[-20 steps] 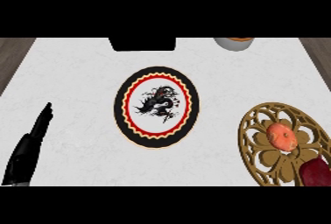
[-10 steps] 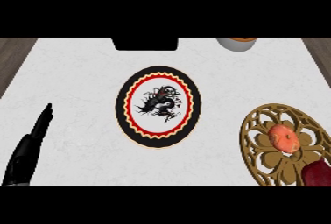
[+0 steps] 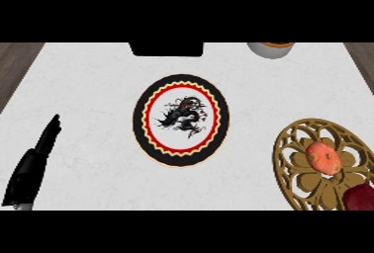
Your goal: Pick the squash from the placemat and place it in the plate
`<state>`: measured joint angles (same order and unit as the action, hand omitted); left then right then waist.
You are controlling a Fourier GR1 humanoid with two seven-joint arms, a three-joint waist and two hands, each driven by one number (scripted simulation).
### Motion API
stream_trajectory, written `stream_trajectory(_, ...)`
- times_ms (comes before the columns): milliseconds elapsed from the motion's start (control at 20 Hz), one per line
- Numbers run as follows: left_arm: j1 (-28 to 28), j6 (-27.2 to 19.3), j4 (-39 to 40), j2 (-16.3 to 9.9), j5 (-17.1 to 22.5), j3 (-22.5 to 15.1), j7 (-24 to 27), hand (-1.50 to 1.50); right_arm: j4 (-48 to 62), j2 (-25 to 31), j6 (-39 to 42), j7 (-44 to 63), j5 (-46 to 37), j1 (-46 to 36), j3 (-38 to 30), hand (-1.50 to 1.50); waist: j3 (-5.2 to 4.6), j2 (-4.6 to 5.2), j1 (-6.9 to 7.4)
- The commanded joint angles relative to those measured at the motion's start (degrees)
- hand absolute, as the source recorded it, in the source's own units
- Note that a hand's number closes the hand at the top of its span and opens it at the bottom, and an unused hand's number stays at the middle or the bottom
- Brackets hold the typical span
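The orange squash (image 3: 323, 157) lies on a golden openwork placemat (image 3: 292, 163) at the right edge of the white counter. The plate (image 3: 181, 120), round with a black rim, a red ring and a black dragon on white, sits at the counter's middle, left of the placemat. My left hand (image 3: 33, 165) rests open at the lower left, fingers straight and pointing up the counter, far from both squash and plate. My right hand does not show.
A dark red rounded object (image 3: 359, 196) lies on the placemat's lower right, cut by the view's edge. At the counter's back edge stand a black block (image 3: 166, 48) and a grey bowl (image 3: 270, 49) with something orange in it.
The squash has not moved on the placemat. The left hand and the plate have not moved.
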<state>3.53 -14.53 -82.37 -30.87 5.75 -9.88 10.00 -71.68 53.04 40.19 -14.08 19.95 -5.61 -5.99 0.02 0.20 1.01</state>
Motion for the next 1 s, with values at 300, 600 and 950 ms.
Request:
stream_trajectory(300, 0.5, 0.9, -1.9, 0.5, -2.2, 1.4, -1.6, 0.0, 6.3, -1.0, 2.8, -5.0, -20.6, -8.2, 9.1, -1.5, 0.04, -0.04, -0.01)
stream_trajectory(600, 5.1, 2.4, -6.6, 0.8, -2.1, 3.1, -1.9, 0.0, 13.8, -3.4, 1.7, -14.3, -31.1, -10.7, 13.1, -1.5, 0.04, -0.16, -0.05)
stream_trajectory(950, 0.1, 2.3, -0.1, 4.1, -5.9, 3.7, -1.0, 0.0, 20.6, -7.8, 2.0, -16.9, -36.3, -16.3, 16.2, -1.5, 0.03, 0.01, -0.14)
